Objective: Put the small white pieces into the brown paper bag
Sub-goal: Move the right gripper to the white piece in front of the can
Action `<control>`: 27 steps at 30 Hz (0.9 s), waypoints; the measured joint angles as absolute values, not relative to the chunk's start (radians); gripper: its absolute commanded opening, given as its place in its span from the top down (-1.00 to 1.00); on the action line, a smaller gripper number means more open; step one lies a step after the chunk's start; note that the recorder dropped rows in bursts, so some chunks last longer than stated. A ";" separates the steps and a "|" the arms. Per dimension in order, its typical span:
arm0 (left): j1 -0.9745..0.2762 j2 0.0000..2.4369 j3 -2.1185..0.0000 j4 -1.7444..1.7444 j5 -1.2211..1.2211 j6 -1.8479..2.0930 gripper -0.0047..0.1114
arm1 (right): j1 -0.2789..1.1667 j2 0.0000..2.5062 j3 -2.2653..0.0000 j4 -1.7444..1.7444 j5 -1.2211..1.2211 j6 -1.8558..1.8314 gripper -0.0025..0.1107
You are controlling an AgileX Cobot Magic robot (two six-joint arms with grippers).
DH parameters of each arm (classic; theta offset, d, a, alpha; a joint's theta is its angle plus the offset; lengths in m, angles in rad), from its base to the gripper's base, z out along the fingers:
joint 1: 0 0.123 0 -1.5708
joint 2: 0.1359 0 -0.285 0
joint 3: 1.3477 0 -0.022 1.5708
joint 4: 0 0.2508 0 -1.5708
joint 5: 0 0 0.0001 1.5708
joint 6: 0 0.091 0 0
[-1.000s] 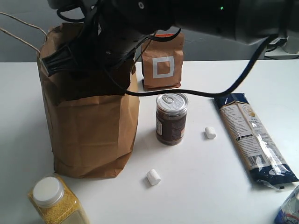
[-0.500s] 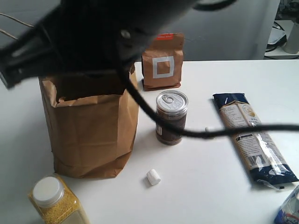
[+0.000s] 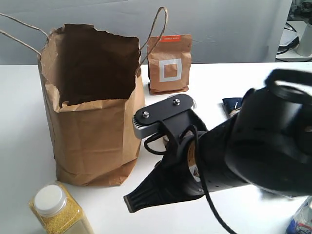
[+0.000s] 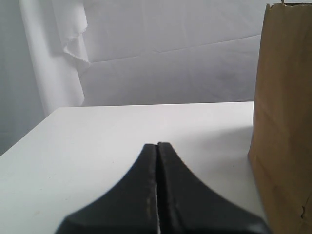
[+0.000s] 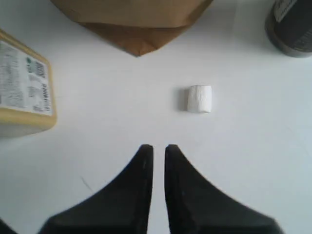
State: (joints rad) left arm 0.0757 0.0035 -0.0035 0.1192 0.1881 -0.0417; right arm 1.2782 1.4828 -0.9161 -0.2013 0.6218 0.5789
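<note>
Now the right fingers hang low over the counter, slightly apart and empty. One small white piece lies just beyond their tips, untouched, near the base of the brown paper bag, which stands open-topped at the left of the exterior frame. Beside the bag's wall, the left fingers are pressed together, holding nothing.

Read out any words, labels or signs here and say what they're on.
No words can be read.
Small brown pouch: a white hollow square, no letters; print on its orange strip too small to read.
Yellow jar: label print blurred, unreadable.
Dark can: lettering unreadable.
</note>
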 measured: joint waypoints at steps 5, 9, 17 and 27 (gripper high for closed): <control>0.076 0.003 -0.004 0.119 0.188 -0.042 0.92 | 1.231 1.592 -0.909 -0.192 0.560 0.568 0.11; 0.076 0.003 -0.004 0.119 0.188 -0.042 0.92 | 1.203 1.682 -0.909 -0.188 0.516 0.560 0.06; 0.076 0.003 -0.004 0.119 0.188 -0.042 0.92 | 1.139 1.823 -0.909 -0.190 0.377 0.551 0.06; 0.076 0.003 -0.004 0.119 0.188 -0.042 0.92 | 1.117 1.920 -0.949 -0.217 0.283 0.542 0.28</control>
State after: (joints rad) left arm 0.0757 0.0035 -0.0035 0.1192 0.1881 -0.0417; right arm 1.1168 1.9198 -0.9486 -0.2166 0.2826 0.5420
